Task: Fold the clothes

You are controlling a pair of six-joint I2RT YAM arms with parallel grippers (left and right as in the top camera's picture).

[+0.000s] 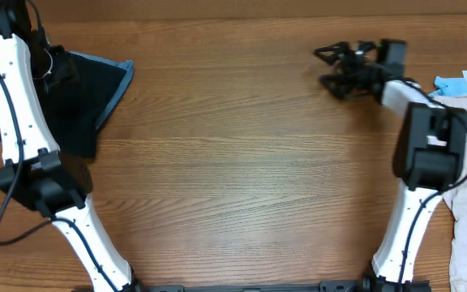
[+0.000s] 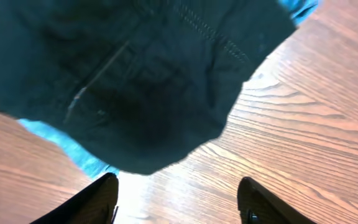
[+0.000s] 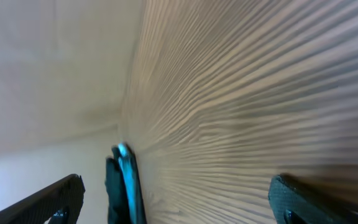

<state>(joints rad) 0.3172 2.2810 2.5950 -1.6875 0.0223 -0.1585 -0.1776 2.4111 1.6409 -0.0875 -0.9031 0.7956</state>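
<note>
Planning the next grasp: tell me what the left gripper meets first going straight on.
Most likely the dark garment, lying just ahead of the open left gripper; the gap is unclear.

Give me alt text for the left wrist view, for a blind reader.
A dark garment with stitched seams and a light blue edge lies on the wooden table, filling the upper frame. The left gripper, open and empty, shows at the bottom edge.
</note>
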